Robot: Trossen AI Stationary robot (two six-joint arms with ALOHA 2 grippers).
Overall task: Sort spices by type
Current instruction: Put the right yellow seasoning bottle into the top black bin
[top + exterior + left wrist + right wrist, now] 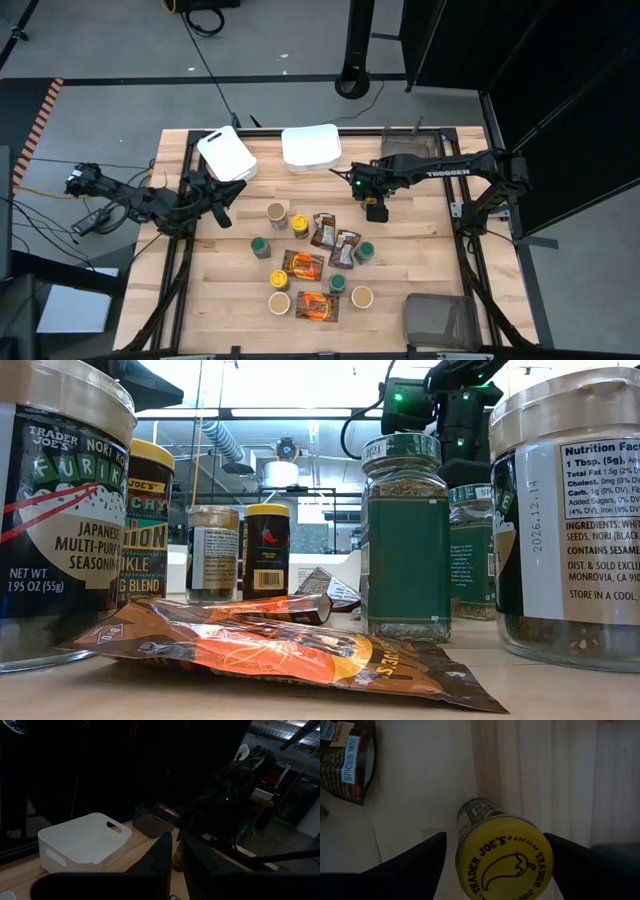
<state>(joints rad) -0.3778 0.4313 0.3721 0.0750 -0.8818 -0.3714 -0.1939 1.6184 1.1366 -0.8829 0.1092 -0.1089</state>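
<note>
Nearest the low camera: an orange-and-brown foil packet (290, 650) lies flat on the desk (560, 690). It is flanked by a big Trader Joe's Nori Furikake jar (62, 510), "Japanese Multi-Purpose Seasoning", and a second large jar (570, 520) showing its Nutrition Facts panel. Behind these stand a green-lidded jar (404, 540), a yellow-lidded black jar (267, 550), a tan-lidded jar (212, 552) and another Trader Joe's blend with a yellow lid (148, 525).

From overhead, the spices cluster at mid-desk, jars and packets mixed, none yet in a tub or bin.

Right hand (376, 211): poised over the far right of the cluster, fingers (405, 867) spread wide on either side of a yellow-lidded jar (504, 855). The lid reads "TRADER JOE'S" around a chilli-pepper drawing. The fingers look clear of the jar; nothing gripped. A dark packet (345, 760) labelled "SPICES 9151" lies well off to one side.

Judgement on the step: a pick of this jar. Best to keep the jar centred between the fingers, come down far enough to grip the body below the lid, then close evenly so it does not tip or skid on the wood.

Left hand (222, 200): waits at the left of the desk near the white tub (226, 155), fingers (161, 855) closed on nothing.

Farther back: a second white tub (311, 145), a grey-brown bin (410, 150) at the far edge, and another bin (440, 318) at the near right corner.
</note>
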